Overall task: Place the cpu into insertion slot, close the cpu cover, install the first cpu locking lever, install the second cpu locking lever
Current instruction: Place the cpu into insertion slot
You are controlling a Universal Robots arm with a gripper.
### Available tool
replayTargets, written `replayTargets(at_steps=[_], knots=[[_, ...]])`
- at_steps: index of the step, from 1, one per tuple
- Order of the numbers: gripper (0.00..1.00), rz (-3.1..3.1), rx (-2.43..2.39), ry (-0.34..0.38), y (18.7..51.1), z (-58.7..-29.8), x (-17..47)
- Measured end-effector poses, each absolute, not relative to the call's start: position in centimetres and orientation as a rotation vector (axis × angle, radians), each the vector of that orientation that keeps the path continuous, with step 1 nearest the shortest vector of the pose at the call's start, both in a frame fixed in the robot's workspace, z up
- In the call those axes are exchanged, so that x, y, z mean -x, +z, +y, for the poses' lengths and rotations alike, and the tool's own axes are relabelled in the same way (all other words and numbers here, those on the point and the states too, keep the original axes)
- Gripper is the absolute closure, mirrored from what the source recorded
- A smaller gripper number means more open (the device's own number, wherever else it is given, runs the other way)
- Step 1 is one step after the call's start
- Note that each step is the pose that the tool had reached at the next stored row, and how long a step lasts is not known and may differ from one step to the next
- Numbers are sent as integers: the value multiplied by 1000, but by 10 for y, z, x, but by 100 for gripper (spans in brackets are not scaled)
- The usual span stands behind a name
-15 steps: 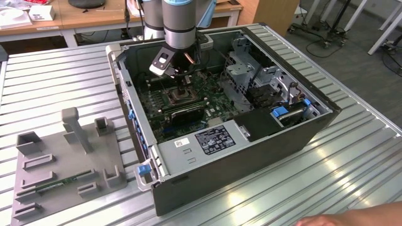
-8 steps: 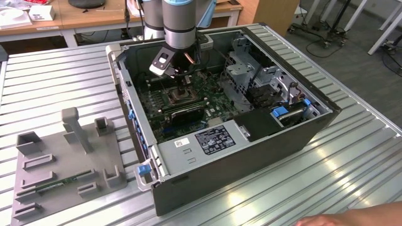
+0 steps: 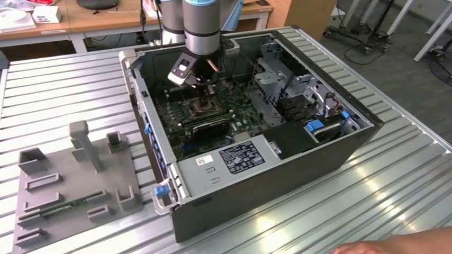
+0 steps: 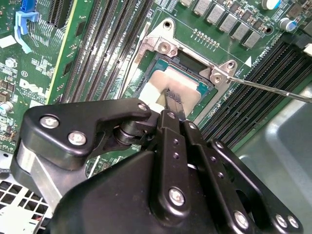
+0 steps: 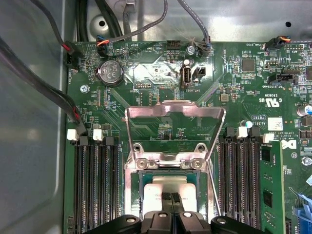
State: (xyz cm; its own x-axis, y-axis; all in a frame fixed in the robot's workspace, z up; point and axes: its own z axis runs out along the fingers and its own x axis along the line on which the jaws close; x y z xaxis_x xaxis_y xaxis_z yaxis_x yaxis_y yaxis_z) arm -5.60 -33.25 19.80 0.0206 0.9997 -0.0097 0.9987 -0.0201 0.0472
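Slatted metal table (image 3: 63, 100) with an open computer case (image 3: 282, 159) lying on its side, wooden desks behind it. A grey fixture tray (image 3: 71, 201) sits on the exterior view's left, just beside the case. A person's hand (image 3: 381, 246) pokes in at the lower edge, mostly cut off.

The arm (image 3: 201, 24) comes pretty much straight down into the case, with the wrist vertical and the gripper (image 3: 206, 100) pointing right at the green motherboard (image 5: 146, 73). In both wrist views the two fingers are pressed together with no gap, so it's closed and not pinching anything. The tips sit right over the middle of the cpu (image 5: 156, 187).

The cpu is lying flat in the insertion slot (image 5: 138, 192), with its pale metal top facing up. The cpu cover (image 5: 175, 106) is flipped up and open on its hinge, so you can see the board through its big cut-out. In the second wrist view a wire lever (image 4: 273, 90) sticks out sideways from a corner of the slot, over the memory slots (image 4: 253, 92), not latched.

Stuff I can't make out:
- **Contact:** whether the tips actually touch the cpu or just hover over it. Too close to call.
- **Near side of the slot:** the gripper's black body (image 4: 146, 195) covers the near part of the cpu and slot in both wrist views.
- **Exterior view:** the arm blocks most of the slot.
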Motion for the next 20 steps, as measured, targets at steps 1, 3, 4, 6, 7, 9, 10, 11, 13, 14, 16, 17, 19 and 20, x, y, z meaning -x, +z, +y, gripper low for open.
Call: replayTargets(at_steps=[1,3,4,6,7,9,10,11,13,14,16,17,19,20], knots=[[90,2170,-2215,40,198,-332,56],[90,2170,-2216,39,198,-333,56],[90,2171,-2216,38,198,-332,56],[90,2171,-2216,38,198,-332,56],[90,2171,-2216,38,198,-333,56],[90,2171,-2216,36,197,-333,56],[90,2171,-2216,36,197,-333,56],[90,2171,-2216,36,197,-333,56],[90,2171,-2216,36,197,-333,56],[90,2171,-2216,36,197,-333,56],[90,2171,-2216,36,197,-333,56],[90,2171,-2216,36,197,-333,56],[90,2171,-2216,34,197,-333,57],[90,2171,-2216,34,197,-333,57]])
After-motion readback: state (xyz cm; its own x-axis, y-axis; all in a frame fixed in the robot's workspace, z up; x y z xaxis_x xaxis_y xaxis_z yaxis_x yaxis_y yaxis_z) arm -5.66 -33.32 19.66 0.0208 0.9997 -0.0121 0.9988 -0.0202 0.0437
